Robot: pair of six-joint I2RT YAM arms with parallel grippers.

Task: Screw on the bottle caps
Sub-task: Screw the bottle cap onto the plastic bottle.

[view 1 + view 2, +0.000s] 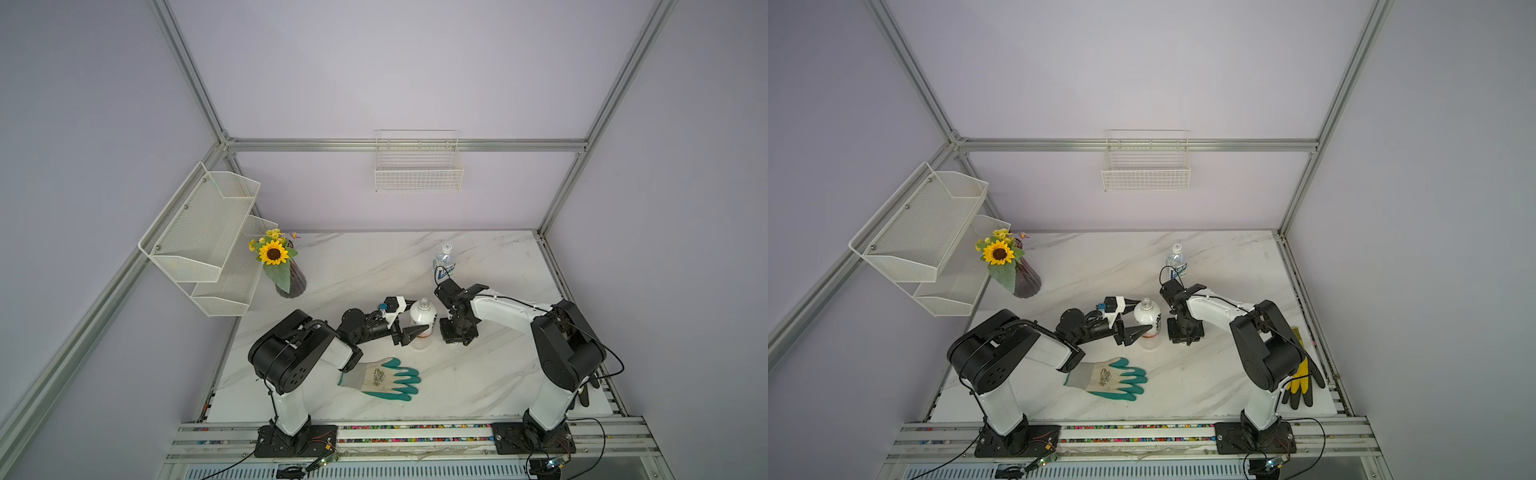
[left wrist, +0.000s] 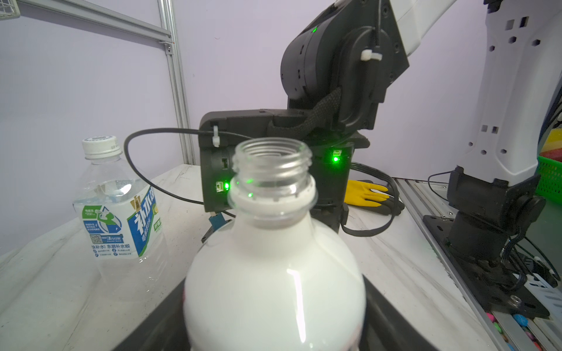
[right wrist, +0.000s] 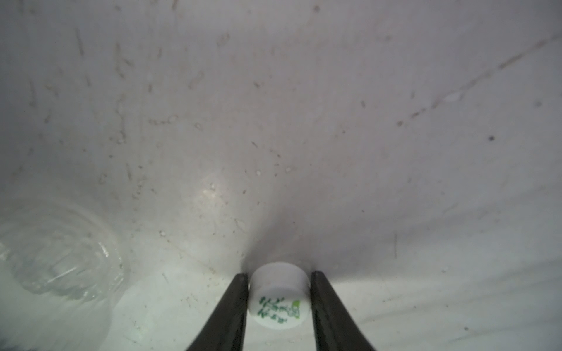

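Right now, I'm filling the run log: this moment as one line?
left tool: grips open white bottle | right tool: pinches white cap on table | clear bottle: capped

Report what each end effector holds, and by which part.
Left end effector: the white bottle, gripped around its body. Right end effector: a white cap, pinched by its sides.

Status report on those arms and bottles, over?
Left end effector clamped on white bottle, neck open. Right end effector pinching loose cap on table. Clear bottle already capped. Nothing in the way.
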